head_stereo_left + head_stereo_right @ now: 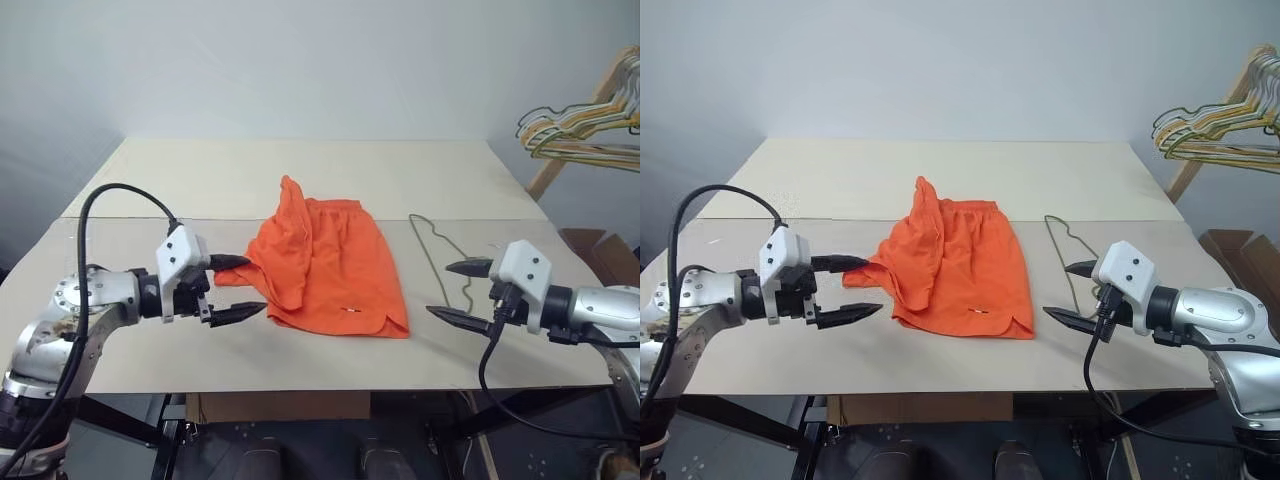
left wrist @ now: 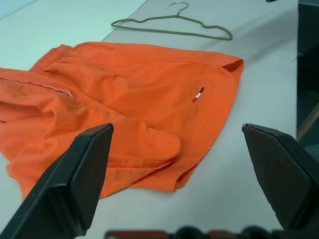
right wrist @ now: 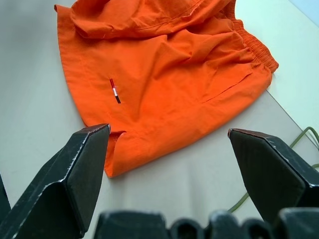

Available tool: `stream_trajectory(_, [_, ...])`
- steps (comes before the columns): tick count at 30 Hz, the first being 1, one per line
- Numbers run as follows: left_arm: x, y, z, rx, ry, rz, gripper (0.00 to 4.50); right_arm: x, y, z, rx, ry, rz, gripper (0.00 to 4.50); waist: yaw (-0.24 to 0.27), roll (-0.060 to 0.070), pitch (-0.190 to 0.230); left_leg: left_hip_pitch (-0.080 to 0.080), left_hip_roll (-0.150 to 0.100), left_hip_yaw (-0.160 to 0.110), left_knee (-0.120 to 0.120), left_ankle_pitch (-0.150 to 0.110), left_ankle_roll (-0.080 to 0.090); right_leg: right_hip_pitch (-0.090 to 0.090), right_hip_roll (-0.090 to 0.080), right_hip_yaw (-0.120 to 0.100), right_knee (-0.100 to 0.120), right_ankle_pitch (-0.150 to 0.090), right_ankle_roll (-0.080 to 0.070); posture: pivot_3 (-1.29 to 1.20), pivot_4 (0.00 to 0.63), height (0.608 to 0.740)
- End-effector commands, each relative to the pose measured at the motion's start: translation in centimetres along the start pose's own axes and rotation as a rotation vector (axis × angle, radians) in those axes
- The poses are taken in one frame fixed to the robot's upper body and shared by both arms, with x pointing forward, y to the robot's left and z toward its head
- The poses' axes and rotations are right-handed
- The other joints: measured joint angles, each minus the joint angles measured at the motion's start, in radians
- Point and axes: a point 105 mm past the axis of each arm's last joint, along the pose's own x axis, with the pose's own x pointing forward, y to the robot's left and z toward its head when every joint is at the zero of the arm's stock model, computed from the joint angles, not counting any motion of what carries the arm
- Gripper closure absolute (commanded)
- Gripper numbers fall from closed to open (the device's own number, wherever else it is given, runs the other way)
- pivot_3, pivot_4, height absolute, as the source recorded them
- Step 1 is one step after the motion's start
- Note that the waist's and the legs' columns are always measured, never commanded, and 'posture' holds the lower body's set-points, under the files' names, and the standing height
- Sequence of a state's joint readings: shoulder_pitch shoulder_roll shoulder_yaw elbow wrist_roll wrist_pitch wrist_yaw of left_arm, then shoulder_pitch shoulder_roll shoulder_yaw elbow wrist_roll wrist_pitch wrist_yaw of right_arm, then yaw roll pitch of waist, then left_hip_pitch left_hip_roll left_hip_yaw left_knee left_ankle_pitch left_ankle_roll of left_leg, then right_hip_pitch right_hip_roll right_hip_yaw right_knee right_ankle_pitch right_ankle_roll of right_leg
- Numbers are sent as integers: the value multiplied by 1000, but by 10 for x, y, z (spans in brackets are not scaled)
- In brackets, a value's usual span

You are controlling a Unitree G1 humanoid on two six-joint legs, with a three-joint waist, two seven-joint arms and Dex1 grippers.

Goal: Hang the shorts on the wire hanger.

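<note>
the shorts (image 1: 335,265) lie flat on the pale desk (image 1: 200,180), about mid-desk, waistband toward the far edge, hems toward the robot. the left side of the fabric is folded over onto itself, making a raised ridge that runs from the waistband down toward the near left corner. small white-and-red mark near the near hem (image 1: 350,311).

the wire hanger (image 1: 440,255) lies flat on the desk just to the right of the shorts, apart from them, hook toward the right. its near part passes behind the right arm, so that end is hidden.

left gripper (image 1: 238,288): fingers spread wide, released, nothing between them. it is held above the desk at the near left edge of the shorts, tips pointing toward the fabric; upper tip sits close to the folded edge, contact cannot be told.

right gripper (image 1: 460,292): fingers also spread wide, empty. it is beside the near end of the hanger, pointing left toward the shorts, clear of the fabric.

a bunch of yellowish hangers (image 1: 580,130) hangs on a wooden rack off the desk's far right corner.
</note>
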State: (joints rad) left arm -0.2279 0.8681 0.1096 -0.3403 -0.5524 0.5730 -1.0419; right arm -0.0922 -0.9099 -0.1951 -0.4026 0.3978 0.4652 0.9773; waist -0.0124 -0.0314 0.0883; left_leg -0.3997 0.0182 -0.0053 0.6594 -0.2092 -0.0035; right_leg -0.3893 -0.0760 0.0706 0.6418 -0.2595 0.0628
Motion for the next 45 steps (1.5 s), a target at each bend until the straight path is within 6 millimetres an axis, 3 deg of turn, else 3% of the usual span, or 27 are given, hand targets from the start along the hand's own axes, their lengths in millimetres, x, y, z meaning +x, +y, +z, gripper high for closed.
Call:
stream_trajectory(1, [-5, -1, 13, 55, -20, -7, 0, -6, -5, 11, -51, -16, -24, 68, 0, 0, 1, 0, 0, 0, 0, 0, 0, 0, 0, 0, 0, 0, 0, 18, 72, 740])
stream_trajectory(10, [-3, 2, 13, 42, -14, 7, 0, -7, -5, 10, -61, -11, -28, 68, 0, -1, 3, 0, 0, 0, 0, 0, 0, 0, 0, 0, 0, 0, 0, 15, 71, 740])
stream_trajectory(16, [-2, 3, 16, 50, -24, 5, 0, -3, -4, -16, -348, 153, 9, 68, 0, -1, 8, 0, 0, 0, 0, 0, 0, 0, 0, 0, 0, -1, -1, 4, 75, 740])
stream_trajectory(20, [-2, 3, 16, 43, -26, 2, 0, -1, -9, -7, -288, 97, -1, 68, -1, 0, 12, 0, 0, 1, 0, 0, 0, -1, 0, 0, 0, -1, -1, -5, 80, 740])
stream_trajectory(30, [1, 0, 18, 50, -30, -35, 0, 1, -3, -11, -310, 104, 41, 68, -3, 0, 14, 0, 0, 1, 0, 0, 0, -1, 0, 0, 0, 2, 3, -10, 64, 740])
stream_trajectory(34, [3, -4, 19, 52, -35, -53, 0, 4, 1, -29, -464, 197, 92, 68, -3, 0, 14, 0, 0, 1, 0, 0, 0, -1, 0, 0, 0, 2, 4, -13, 59, 740])
stream_trajectory(40, [5, -4, 19, 56, -37, -61, 0, 32, 1, -54, -713, 274, 173, 68, -11, 0, 14, 0, 0, 2, 0, 0, 0, -1, 0, 1, 0, 2, 3, -20, 49, 740])
stream_trajectory(45, [7, -4, 20, 59, -41, -68, 0, 62, 0, -61, -825, 254, 209, 68, -27, 0, 13, 0, 0, 2, 0, 0, 0, -1, 0, 1, 1, 3, 3, -19, 45, 740])
